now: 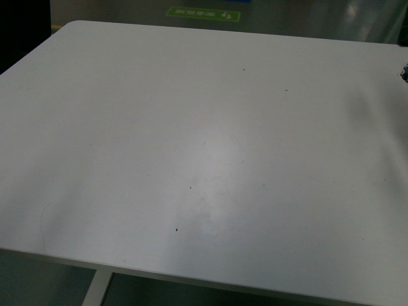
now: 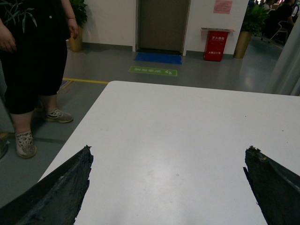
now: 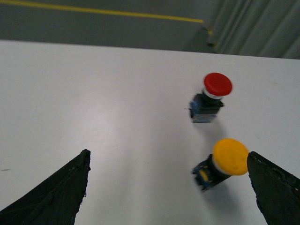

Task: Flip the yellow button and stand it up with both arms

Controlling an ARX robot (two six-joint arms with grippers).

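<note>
In the right wrist view the yellow button [image 3: 225, 161] lies tilted on the white table [image 3: 93, 93], its orange-yellow cap raised and its black-and-blue block resting on the surface. My right gripper [image 3: 168, 154] is open above the table. The button's cap sits just inside one finger [image 3: 274, 187], with no touch visible. My left gripper [image 2: 168, 152] is open too, over bare table [image 2: 178, 122] with nothing between its fingers. The front view shows neither the button nor the arms.
A red-capped button [image 3: 211, 96] stands a short way beyond the yellow one. A small dark thing [image 1: 404, 71] shows at the table's right edge. A person [image 2: 33, 70] stands beside the table's far corner in the left wrist view.
</note>
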